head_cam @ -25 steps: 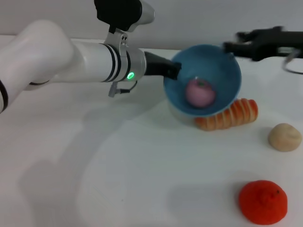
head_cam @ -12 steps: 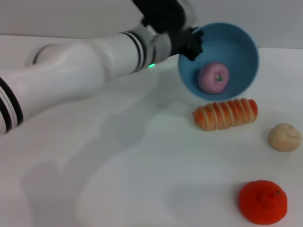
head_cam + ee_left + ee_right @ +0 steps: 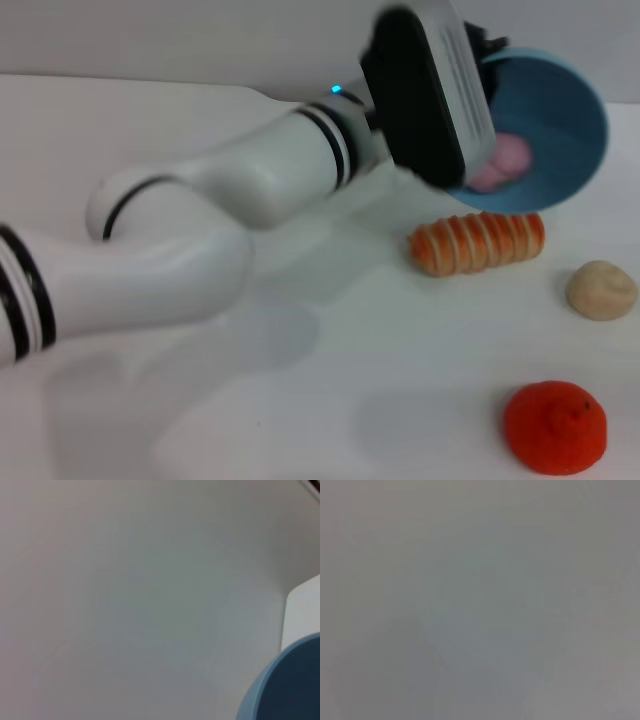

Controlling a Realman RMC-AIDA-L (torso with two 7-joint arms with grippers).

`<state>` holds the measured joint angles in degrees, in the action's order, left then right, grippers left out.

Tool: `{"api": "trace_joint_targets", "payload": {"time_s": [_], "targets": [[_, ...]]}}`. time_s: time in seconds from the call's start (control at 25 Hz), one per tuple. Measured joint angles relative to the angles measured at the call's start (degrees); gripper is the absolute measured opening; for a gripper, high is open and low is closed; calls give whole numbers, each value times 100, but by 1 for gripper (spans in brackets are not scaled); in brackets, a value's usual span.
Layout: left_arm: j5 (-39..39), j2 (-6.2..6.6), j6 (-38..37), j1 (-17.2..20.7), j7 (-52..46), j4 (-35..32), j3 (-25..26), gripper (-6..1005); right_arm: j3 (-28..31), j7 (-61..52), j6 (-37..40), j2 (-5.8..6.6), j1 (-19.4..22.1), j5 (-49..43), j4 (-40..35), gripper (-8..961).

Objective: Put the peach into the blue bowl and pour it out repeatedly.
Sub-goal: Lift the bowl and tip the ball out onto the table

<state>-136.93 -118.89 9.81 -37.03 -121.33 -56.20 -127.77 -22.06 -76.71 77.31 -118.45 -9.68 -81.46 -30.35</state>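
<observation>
The blue bowl (image 3: 560, 110) hangs in the air at the back right, tipped steeply on its side with its opening facing me. The pink peach (image 3: 505, 160) lies inside it, low against the wall, partly hidden by my left wrist. My left gripper (image 3: 487, 48) is at the bowl's upper rim and holds it up; the wrist covers most of the fingers. A piece of the bowl's rim also shows in the left wrist view (image 3: 285, 685). My right gripper is out of view.
An orange striped bread-like roll (image 3: 478, 243) lies on the white table just under the bowl. A beige round lump (image 3: 601, 290) sits to its right. A bumpy orange-red fruit (image 3: 555, 427) is at the front right. My left arm spans the table's left and middle.
My left arm has swung right and rolled over, carrying the bowl rightward and tipping it further. The peach has stayed inside. The right gripper, seen at the back right a second ago, has left the view.
</observation>
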Motion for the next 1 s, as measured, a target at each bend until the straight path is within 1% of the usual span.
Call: {"api": "trace_joint_targets", "payload": {"time_s": [0.08,0.32,0.64,0.84,1.0], "targets": [[-50,-17,200,97,328,-74,-134,-1,17,2,23,-4,-17,1,17,522],[-91,-19,612,173,783,-20,-497,-1,22,13,79,-4,-77,-29,92,522],[-67,-19,1511,391,1747,17,-921,-2,22,22,63,0,-102,-34,193,522],[-98,-20,1825,491,2066,44,-1119,-1,33,24,57,2,-82,-32,210,522],[-86,-20,1991,525,2146,43,-1150,-1,21,25,43,5,-85,-41,218,522]]}}
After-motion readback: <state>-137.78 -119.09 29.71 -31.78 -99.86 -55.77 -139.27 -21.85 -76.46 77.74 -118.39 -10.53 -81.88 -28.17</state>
